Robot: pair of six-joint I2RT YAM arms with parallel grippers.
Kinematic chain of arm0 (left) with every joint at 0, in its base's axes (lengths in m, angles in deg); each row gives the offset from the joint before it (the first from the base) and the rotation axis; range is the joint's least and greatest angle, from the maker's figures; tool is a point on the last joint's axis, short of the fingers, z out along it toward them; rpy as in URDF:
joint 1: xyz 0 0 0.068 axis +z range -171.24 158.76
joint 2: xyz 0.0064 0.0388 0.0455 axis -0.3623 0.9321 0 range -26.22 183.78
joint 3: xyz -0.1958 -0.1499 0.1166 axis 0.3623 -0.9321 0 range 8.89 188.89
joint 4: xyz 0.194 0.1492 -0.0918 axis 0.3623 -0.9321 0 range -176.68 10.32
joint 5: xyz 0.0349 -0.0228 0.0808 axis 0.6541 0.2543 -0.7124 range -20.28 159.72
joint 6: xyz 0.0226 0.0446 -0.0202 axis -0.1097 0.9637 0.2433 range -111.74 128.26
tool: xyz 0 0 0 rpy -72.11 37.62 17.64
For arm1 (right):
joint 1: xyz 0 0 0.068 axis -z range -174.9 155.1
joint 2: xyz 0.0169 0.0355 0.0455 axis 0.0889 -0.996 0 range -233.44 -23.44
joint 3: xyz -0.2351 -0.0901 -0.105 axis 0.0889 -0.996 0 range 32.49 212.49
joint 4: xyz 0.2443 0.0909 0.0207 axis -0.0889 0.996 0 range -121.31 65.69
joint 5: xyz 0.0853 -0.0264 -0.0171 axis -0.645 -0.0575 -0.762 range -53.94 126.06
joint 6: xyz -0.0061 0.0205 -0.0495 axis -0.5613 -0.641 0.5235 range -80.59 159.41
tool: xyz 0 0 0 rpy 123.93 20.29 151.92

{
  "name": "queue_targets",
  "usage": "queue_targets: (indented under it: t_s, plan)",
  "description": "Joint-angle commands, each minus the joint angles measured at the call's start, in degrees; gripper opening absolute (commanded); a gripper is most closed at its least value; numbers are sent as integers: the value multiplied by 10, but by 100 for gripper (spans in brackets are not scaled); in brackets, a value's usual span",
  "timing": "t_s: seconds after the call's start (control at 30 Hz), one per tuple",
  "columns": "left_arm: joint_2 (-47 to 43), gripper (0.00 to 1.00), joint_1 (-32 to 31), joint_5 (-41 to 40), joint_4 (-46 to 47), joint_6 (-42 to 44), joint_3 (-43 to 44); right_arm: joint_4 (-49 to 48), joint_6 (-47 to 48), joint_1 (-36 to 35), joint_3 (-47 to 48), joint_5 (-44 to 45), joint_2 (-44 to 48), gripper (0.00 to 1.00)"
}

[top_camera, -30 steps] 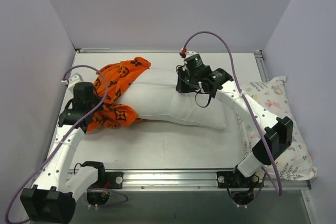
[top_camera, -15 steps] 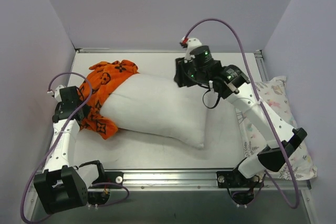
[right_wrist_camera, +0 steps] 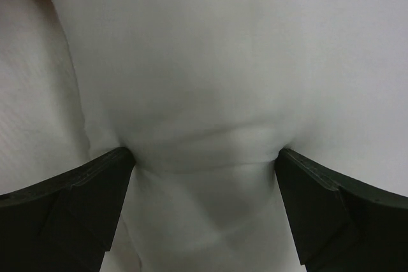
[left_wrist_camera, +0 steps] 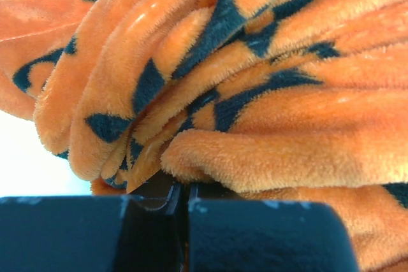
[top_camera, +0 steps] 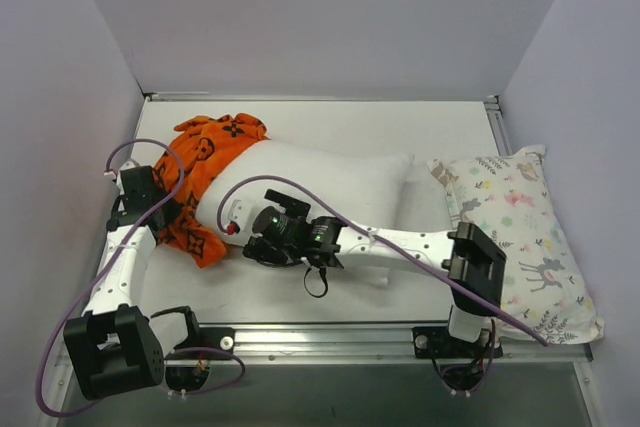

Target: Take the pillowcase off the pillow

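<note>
Bright orange plush pillowcase (top_camera: 205, 162) nearly off 9 o'clock end of plump white pillow (top_camera: 350, 182), pinched by left gripper (left_wrist_camera: 186, 190); right gripper (right_wrist_camera: 204, 157), spread astride, must clamp, pull.

Plush pillowcase (left_wrist_camera: 255, 125) (velvety nap), smooth matt pillow (right_wrist_camera: 204, 62)

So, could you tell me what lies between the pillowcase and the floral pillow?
The white pillow lies there, one end inside the pillowcase; the right arm reaches across its near edge. The top view shows it.
</note>
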Motion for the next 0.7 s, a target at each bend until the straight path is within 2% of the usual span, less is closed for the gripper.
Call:
queue_targets:
  t_s: [0.0,0.1,0.13,0.2,0.23,0.27,0.3,0.6,0.67]
  plan:
    - [10,0,-17,61,5,5,13,-115,81,-7,-16,104,-48,100]
    - [10,0,-19,64,2,9,20,-129,97,-9,-3,148,-110,100]
    - [10,0,-20,65,-1,10,23,-137,100,-4,16,191,-127,100]
    - [5,0,-20,66,-7,13,30,-127,99,6,45,233,-175,85]
    - [3,0,-20,66,-8,14,32,-105,89,10,64,251,-185,65]
    - [0,0,-20,68,-11,14,36,-100,83,20,82,277,-190,12]
    - [-4,0,-20,69,-12,13,39,-93,76,23,92,288,-188,0]
    - [-2,0,-19,49,-34,11,91,151,-40,79,244,319,-71,0]
    - [2,0,-19,20,-39,10,97,187,-51,87,252,323,-28,0]
